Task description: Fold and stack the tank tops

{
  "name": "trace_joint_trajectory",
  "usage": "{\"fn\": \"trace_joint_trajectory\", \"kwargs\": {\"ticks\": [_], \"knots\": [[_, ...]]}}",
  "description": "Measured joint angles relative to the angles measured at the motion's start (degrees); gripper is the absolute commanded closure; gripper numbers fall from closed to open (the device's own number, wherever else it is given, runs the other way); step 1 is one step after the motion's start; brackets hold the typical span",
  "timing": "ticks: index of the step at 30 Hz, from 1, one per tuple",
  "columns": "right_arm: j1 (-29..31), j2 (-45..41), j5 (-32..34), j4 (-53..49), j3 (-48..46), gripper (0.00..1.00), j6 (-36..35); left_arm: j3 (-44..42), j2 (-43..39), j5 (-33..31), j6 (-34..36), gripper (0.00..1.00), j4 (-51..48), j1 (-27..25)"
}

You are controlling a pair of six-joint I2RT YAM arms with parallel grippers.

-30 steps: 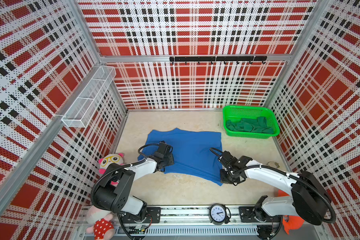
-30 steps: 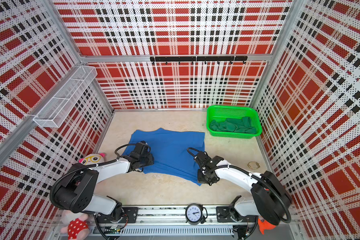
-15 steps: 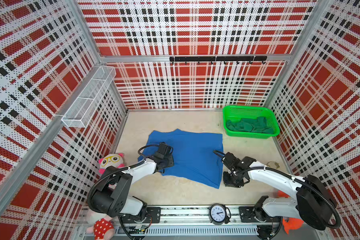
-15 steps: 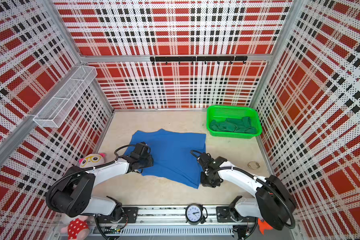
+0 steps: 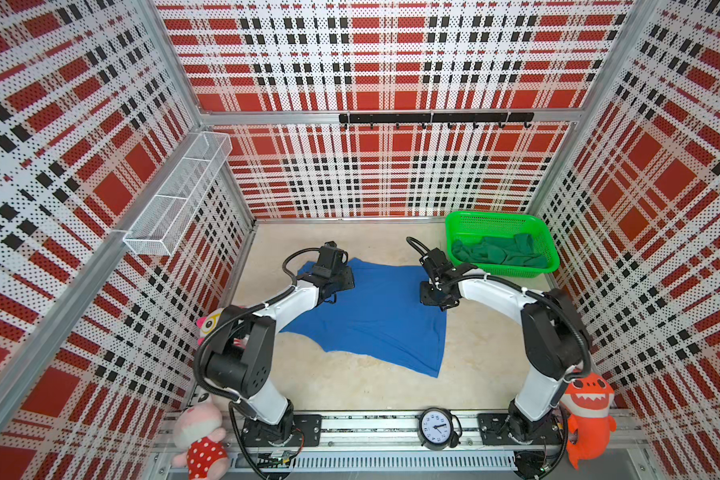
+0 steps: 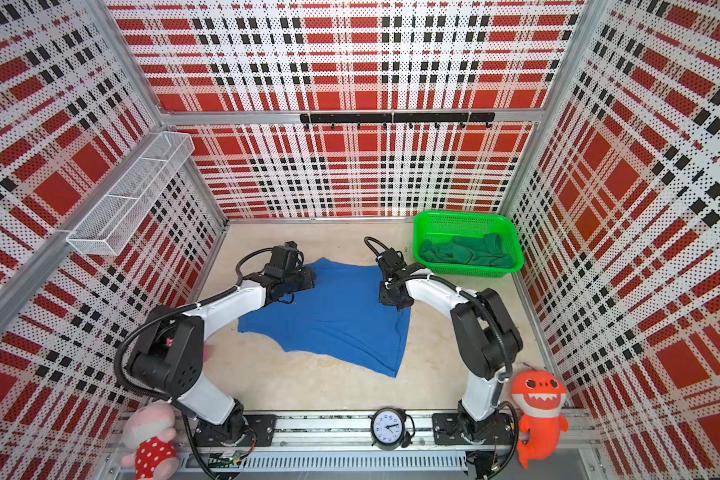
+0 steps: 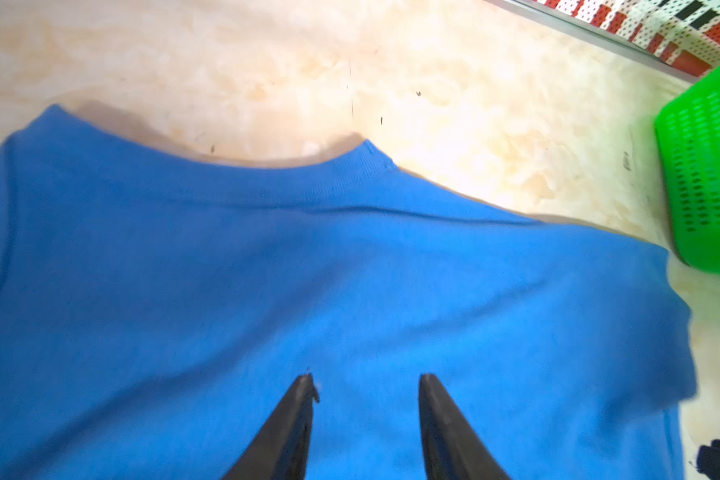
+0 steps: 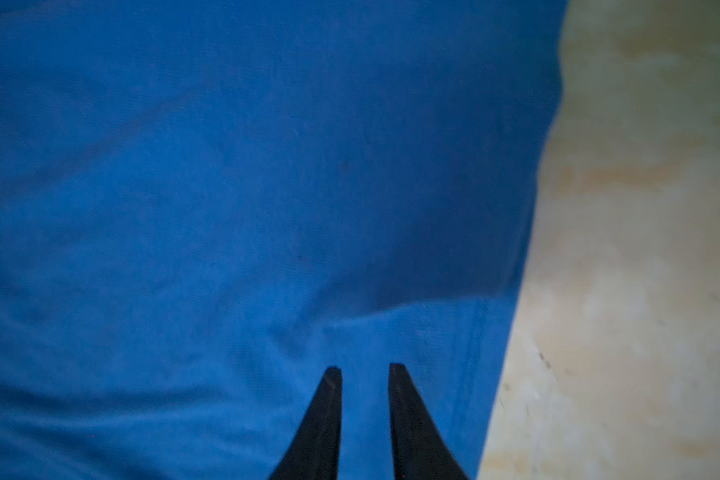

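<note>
Royal blue cloth tank top (image 5: 375,316) spread flat on beige surface (image 5: 350,395), left tool (image 7: 366,376) moderately parted over it near neckline, right tool (image 8: 364,366) narrowly parted near its side edge, dark green cloth tank top (image 5: 495,254) crumpled in bright green plastic mesh basket (image 5: 491,218).

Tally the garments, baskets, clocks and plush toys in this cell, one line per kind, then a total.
Tank tops: 2 (blue tank top on the table, dark green tank top in the basket)
Green basket: 1
Clock: 1
Plush toys: 3 (orange, pink in a dotted dress, one half hidden)
Total: 7
</note>
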Motion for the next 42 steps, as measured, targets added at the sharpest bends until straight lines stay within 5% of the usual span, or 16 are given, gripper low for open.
{"fn": "trace_joint_trajectory", "kwargs": {"ticks": [11,23,31,42], "knots": [[-5.35,9.29,4.42,2.05,5.22,0.76,-4.9,-3.87,8.63,5.84,-0.83,0.56,9.9,8.52],[-6.93,26.75,3.8,0.02,33.83,0.74,-16.17,-5.38,9.42,6.58,-4.28,0.57,15.89,11.23],[-4.2,11.8,1.14,-0.09,16.33,0.76,-15.43,-3.67,11.37,6.05,-4.85,0.57,17.33,11.54],[-5.22,7.96,2.82,4.76,3.17,0.77,-10.86,-1.29,13.0,6.19,-4.44,0.57,16.85,12.28]]}}
